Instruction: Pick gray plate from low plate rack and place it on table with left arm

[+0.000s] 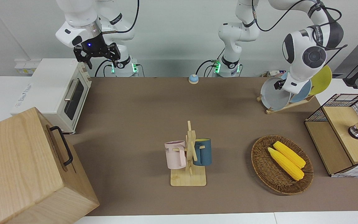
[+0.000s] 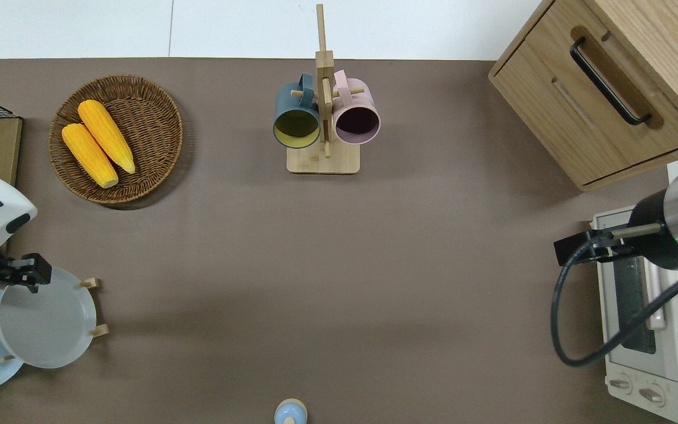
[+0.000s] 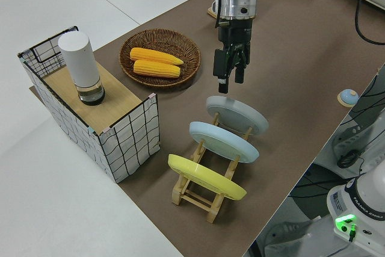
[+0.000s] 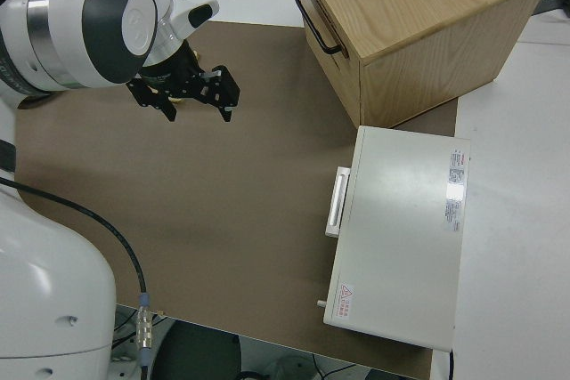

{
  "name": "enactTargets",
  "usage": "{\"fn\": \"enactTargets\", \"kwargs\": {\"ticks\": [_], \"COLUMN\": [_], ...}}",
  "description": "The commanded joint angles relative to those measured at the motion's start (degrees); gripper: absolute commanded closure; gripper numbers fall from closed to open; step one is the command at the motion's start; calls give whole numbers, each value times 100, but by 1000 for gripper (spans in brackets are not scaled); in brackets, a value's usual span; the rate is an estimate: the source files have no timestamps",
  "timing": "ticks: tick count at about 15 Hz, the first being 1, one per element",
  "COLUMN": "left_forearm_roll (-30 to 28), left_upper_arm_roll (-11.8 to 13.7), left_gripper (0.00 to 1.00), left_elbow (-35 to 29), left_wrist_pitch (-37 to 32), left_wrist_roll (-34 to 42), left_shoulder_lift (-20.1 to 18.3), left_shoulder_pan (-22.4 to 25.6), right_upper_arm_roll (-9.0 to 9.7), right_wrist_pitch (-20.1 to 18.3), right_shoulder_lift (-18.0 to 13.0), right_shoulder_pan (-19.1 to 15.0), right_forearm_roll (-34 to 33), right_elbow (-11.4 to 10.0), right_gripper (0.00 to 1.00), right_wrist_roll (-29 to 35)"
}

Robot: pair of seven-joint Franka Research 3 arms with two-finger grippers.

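Note:
The gray plate [image 1: 273, 95] leans in the low plate rack [image 1: 286, 106] at the left arm's end of the table [image 1: 135, 109]. It is the plate in the rack nearest the table's middle [image 2: 45, 321] [image 3: 237, 114]. My left gripper [image 3: 230, 82] points down, open, just above the plate's top rim, not touching it. In the overhead view the gripper [image 2: 24, 280] is over the rim's edge farther from the robots. In the front view the left gripper [image 1: 279, 84] is mostly hidden by its wrist. My right gripper [image 4: 187, 104] is open, empty and parked.
A sky-blue plate [image 3: 224, 141] and a yellow plate [image 3: 204, 176] stand in the same rack. A wicker basket [image 2: 150, 88] with two corn cobs, a wire-sided box [image 1: 343, 133], a mug stand [image 1: 189, 158], a toaster oven [image 1: 54, 90] and a wooden cabinet [image 1: 26, 168] stand around.

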Motion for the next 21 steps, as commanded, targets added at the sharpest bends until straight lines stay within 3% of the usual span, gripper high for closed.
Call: {"fn": "enactTargets", "kwargs": {"ticks": [1, 2, 4, 5, 6, 7, 11, 16, 21], "left_forearm_roll": [117, 108, 108, 99, 99, 99, 99, 108, 82], "left_upper_arm_roll": [79, 79, 88, 88, 79, 79, 79, 79, -18], "left_gripper": [17, 85, 448, 577, 630, 676, 691, 935, 955], "left_elbow": [-93, -93, -93, -93, -85, -76, -41, 91, 477], "left_wrist_pitch": [-54, -45, -19, -19, -19, -28, -45, -71, -519], "left_wrist_roll": [19, 2, 1, -16, -25, -42, -42, 28, 10], "left_shoulder_lift": [322, 348, 401, 401, 401, 401, 392, 340, 296], "left_shoulder_pan": [55, 63, 64, 64, 64, 55, 46, 11, -16], "right_upper_arm_roll": [38, 38, 38, 38, 38, 38, 38, 38, 38], "right_wrist_pitch": [-87, -87, -87, -87, -87, -87, -87, -87, -87], "right_shoulder_lift": [-27, -27, -27, -27, -27, -27, -27, -27, -27], "right_shoulder_pan": [-85, -85, -85, -76, -76, -84, -76, -76, -85], "right_forearm_roll": [20, 20, 20, 20, 20, 20, 20, 20, 20], "right_elbow": [35, 26, 35, 35, 35, 35, 35, 35, 35], "right_gripper": [13, 13, 11, 13, 13, 11, 13, 11, 11], "right_wrist_roll": [-19, -19, -19, -19, -19, -19, -19, -19, -19]}}
